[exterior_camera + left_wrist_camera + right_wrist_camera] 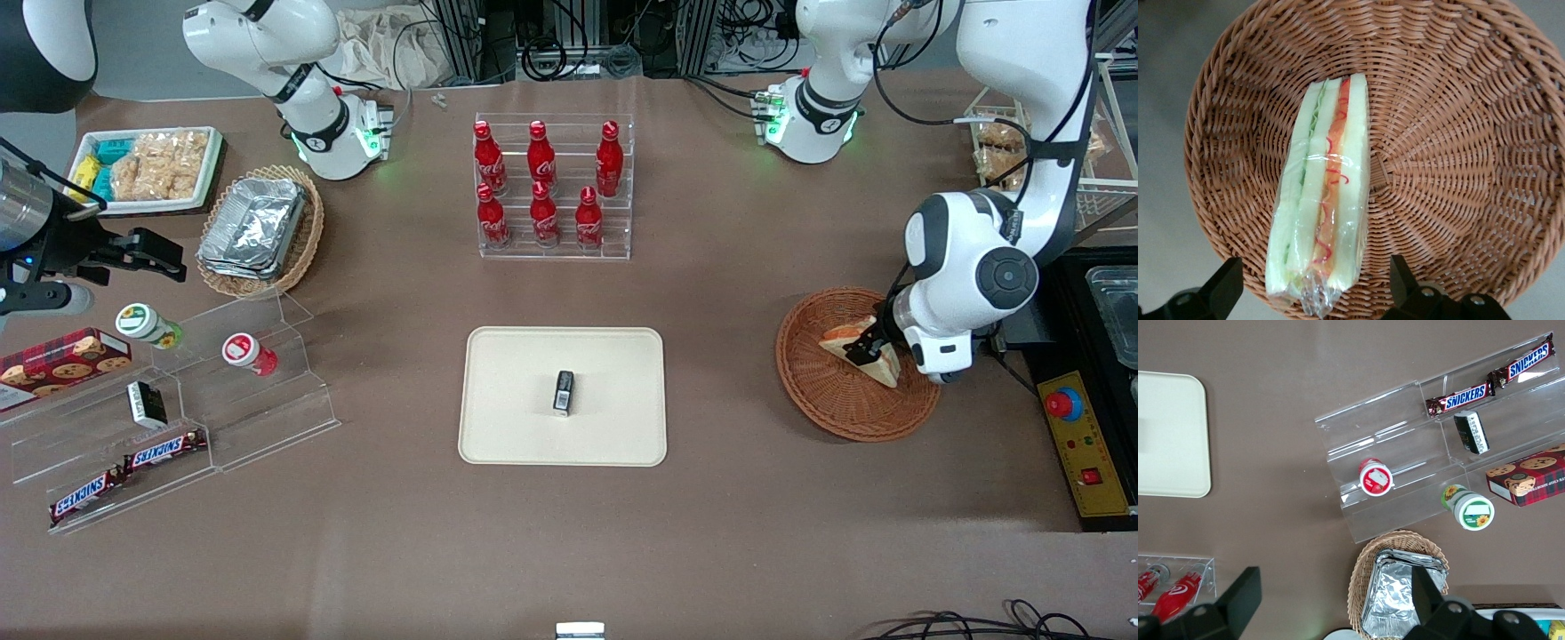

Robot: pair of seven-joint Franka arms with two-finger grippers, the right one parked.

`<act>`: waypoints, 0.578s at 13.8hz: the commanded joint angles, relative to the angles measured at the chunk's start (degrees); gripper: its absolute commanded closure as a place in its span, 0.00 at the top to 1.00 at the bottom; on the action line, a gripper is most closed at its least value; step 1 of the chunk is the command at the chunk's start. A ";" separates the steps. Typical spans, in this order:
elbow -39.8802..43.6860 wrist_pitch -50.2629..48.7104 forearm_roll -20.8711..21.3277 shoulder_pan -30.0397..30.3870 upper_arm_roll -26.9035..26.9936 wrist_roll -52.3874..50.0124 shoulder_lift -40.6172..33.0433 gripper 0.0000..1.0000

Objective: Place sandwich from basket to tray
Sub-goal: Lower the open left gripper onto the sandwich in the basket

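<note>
Wicker basket (1458, 133) holds sandwich (1321, 193); gripper (1315, 293) jaws open astride.

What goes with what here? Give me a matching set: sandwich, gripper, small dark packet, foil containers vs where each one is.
Things:
1. sandwich
2. gripper
3. small dark packet
4. foil containers

Places:
A. on the tray
B. in the pale oval basket
C. lying in the round brown basket
D. low over the round basket, fingers open either side of the sandwich's end

Pairs: 1-C, 2-D, 3-A, 4-B
</note>
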 commanded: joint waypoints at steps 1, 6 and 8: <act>-1.25 2.58 1.59 -0.18 0.82 -1.82 0.62 0.99; -1.16 5.31 1.50 -0.09 1.18 -1.82 2.55 0.99; -1.16 5.84 1.50 -0.09 1.18 -1.82 3.17 0.93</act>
